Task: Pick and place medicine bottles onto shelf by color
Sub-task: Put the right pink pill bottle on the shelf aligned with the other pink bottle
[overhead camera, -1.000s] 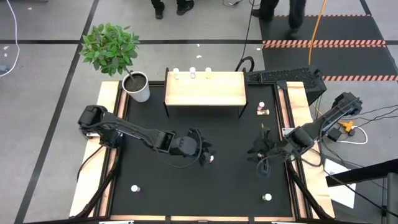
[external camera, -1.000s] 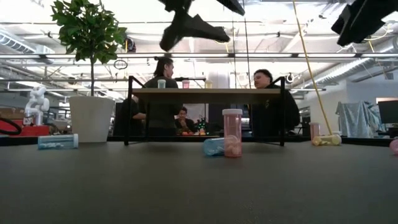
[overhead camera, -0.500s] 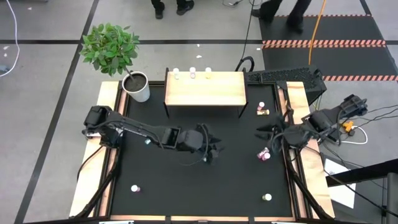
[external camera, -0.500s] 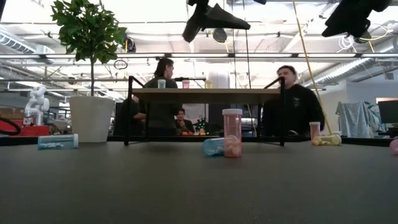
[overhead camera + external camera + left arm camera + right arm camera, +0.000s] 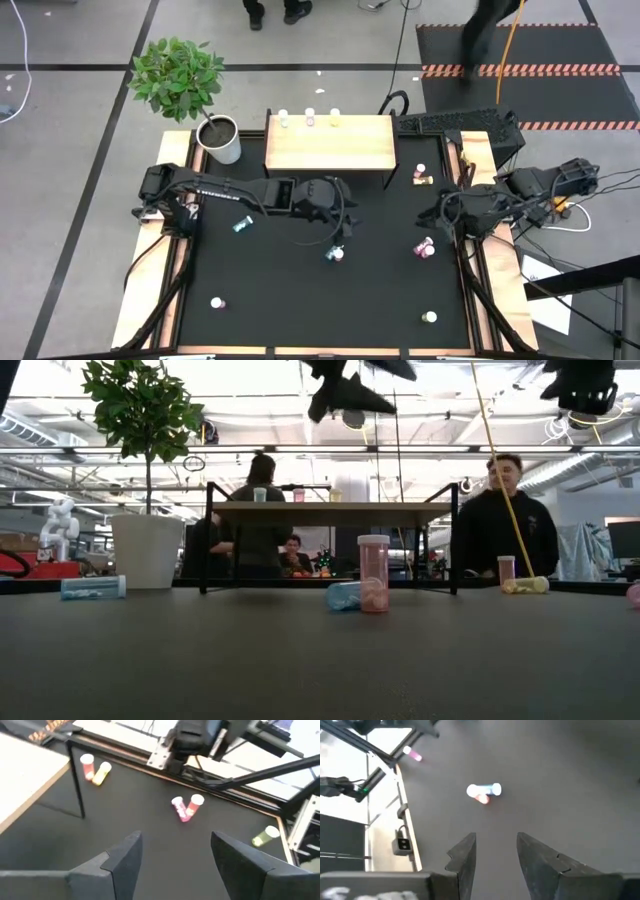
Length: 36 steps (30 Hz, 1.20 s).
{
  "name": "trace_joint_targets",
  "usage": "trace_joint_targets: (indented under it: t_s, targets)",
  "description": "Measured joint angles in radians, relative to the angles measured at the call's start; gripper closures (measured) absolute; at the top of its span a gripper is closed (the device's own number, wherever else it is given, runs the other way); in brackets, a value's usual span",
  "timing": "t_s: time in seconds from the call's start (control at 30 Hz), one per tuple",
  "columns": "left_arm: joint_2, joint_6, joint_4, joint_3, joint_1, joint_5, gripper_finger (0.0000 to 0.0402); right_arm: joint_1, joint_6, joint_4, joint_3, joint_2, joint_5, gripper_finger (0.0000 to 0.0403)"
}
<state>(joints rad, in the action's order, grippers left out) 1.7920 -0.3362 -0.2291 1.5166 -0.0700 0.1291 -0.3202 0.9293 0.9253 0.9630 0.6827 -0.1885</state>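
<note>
High view: overhead, straight down on the black table mat (image 5: 270,290).
Low view: mat level, facing the light wooden shelf (image 5: 330,512).
Wrist views: each looks down past its own fingers.
Shared: shelf, mat.

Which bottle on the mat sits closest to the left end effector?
The pink bottle with a white cap at mid-mat, next to a teal one lying flat, just in front of the left end effector. Every other loose bottle sits farther away.
</note>
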Motion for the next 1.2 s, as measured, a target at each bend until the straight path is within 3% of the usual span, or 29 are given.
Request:
trace_joint_targets:
  t_s: [0.2,0.43,0.53,0.63,0.93,1.2]
  targets:
    - [0.002,-0.023,-0.048,-0.001,0.015,0.000,0.0130,0.011,0.016,0.144,0.070,0.001,-0.085,0.0266]
    - [0.000,-0.267,-0.331,-0.002,0.064,-0.006,0.0117,0.063,0.053,0.209,0.078,-0.002,-0.094,0.0266]
    - [-0.001,-0.370,-0.431,-0.002,0.071,-0.081,0.0117,0.066,0.052,0.216,0.078,-0.002,-0.076,0.0266]
    - [0.000,-0.478,-0.477,-0.039,0.040,-0.100,0.0117,0.066,0.051,0.245,0.078,-0.002,-0.075,0.0266]
    - [0.006,-0.824,-0.398,-0.236,-0.127,-0.135,0.0117,0.066,0.043,0.268,0.025,-0.003,-0.069,0.0266]
    - [-0.014,-0.945,-0.699,-0.239,-0.162,-0.173,0.0117,0.066,-0.036,0.248,-0.030,-0.002,-0.041,0.0266]
